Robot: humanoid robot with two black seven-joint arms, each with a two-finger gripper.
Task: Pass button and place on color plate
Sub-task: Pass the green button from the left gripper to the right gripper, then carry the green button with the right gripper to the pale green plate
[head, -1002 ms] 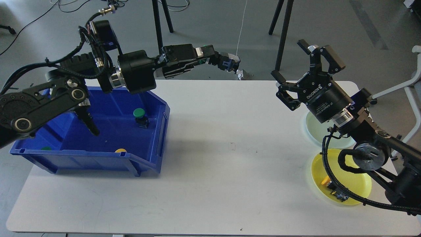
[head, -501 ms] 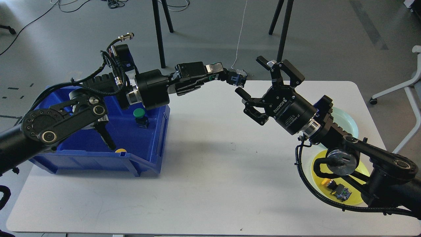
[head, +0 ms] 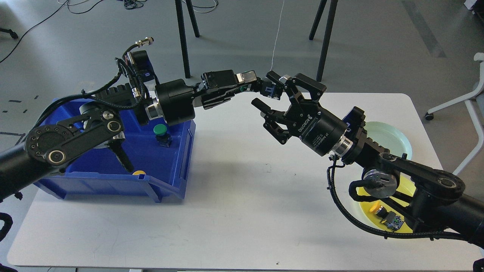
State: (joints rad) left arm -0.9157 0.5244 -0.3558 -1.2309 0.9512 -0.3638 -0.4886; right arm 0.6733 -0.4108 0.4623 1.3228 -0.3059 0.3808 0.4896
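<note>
My left gripper (head: 252,84) reaches out over the table's far edge and is shut on a button (head: 269,91) with a green cap and a blue-black body. My right gripper (head: 263,88) is open, with its two fingers above and below the free end of that button; I cannot tell whether they touch it. A pale green plate (head: 391,133) and a yellow plate (head: 406,227) lie at the right, partly hidden by my right arm. The yellow plate holds a yellow button (head: 375,207).
A blue bin (head: 172,185) stands at the left with a green button (head: 160,130) and a yellow button (head: 138,173) inside. Tripod legs (head: 181,34) stand behind the table. A white chair (head: 474,109) is at the far right.
My left arm moved down a little with the button, then held still. My right arm moved left from above the plates, and its open fingers now bracket the button.
</note>
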